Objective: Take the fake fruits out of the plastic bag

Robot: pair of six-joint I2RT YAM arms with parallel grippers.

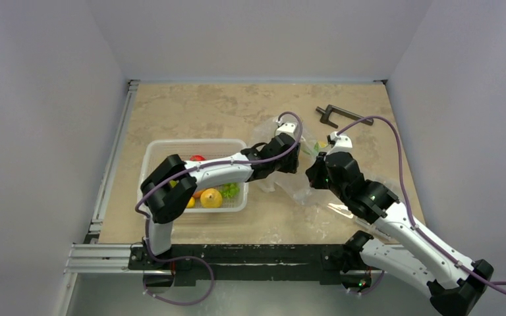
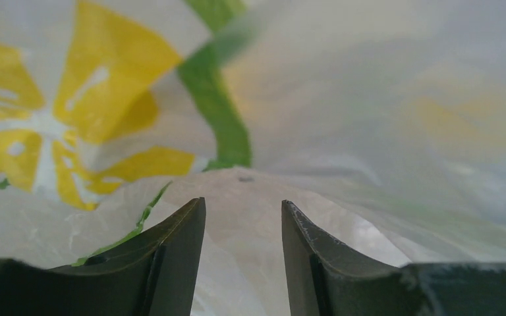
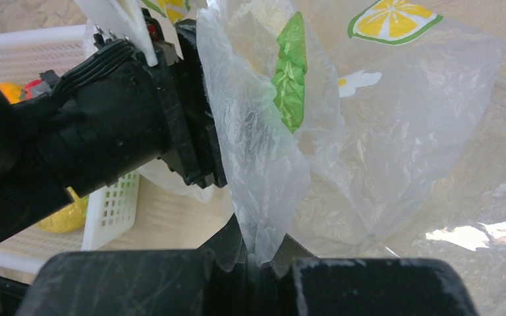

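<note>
The plastic bag (image 1: 301,193), clear crinkly film with lemon slices and green leaves, lies right of the table's middle. My left gripper (image 1: 294,160) reaches into its mouth. In the left wrist view it (image 2: 242,203) is open, with only bag film (image 2: 369,99) around and between the jaws. My right gripper (image 1: 315,172) is shut on a gathered fold of the bag (image 3: 369,131) and holds it up; the pinch shows in the right wrist view (image 3: 263,253). The red apple and the pear-like fruit show in the basket in the top external view.
A white mesh basket (image 1: 191,142) stands left of the bag with several toy fruits in it; its corner shows in the right wrist view (image 3: 112,210). A dark clamp-like tool (image 1: 333,115) lies at the back right. The left arm's black wrist (image 3: 125,118) crowds the bag mouth.
</note>
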